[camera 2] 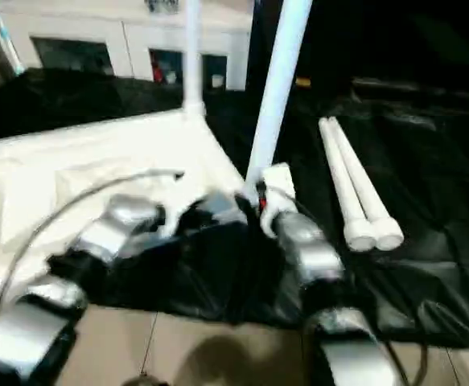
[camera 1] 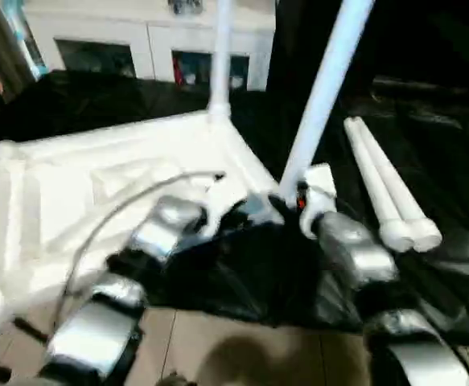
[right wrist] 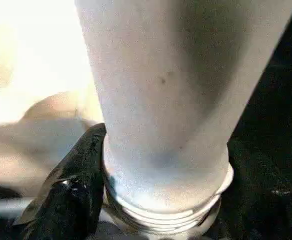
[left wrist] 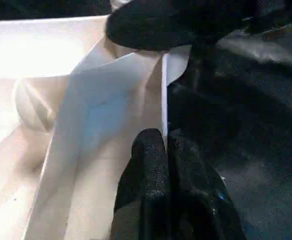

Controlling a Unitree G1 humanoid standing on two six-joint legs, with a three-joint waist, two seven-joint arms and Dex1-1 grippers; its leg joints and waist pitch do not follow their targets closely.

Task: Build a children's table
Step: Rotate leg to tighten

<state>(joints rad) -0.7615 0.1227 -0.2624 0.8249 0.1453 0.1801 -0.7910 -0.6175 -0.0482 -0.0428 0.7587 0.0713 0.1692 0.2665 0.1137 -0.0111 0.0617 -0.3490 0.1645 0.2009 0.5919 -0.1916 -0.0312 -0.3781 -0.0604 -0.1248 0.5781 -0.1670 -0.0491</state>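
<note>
The children's table top [camera 1: 97, 185] lies upside down on black cloth, ribbed side up. One white leg [camera 1: 220, 56] stands upright in its far corner socket. A second leg [camera 1: 322, 88] leans over the near right corner, with my right gripper [camera 1: 298, 201] closed around its lower end. In the right wrist view a black finger [right wrist: 70, 200] presses against that leg [right wrist: 176, 90] just above its threaded end. My left gripper [left wrist: 165, 145] is shut on the thin rim [left wrist: 163, 90] of the table top, close to the same corner.
Two more white legs [camera 1: 383, 185] lie side by side on the black cloth [camera 1: 435, 145] to the right. A white cabinet with glass doors [camera 1: 137, 40] stands at the back. Tan floor [camera 1: 218, 346] shows in front of the cloth.
</note>
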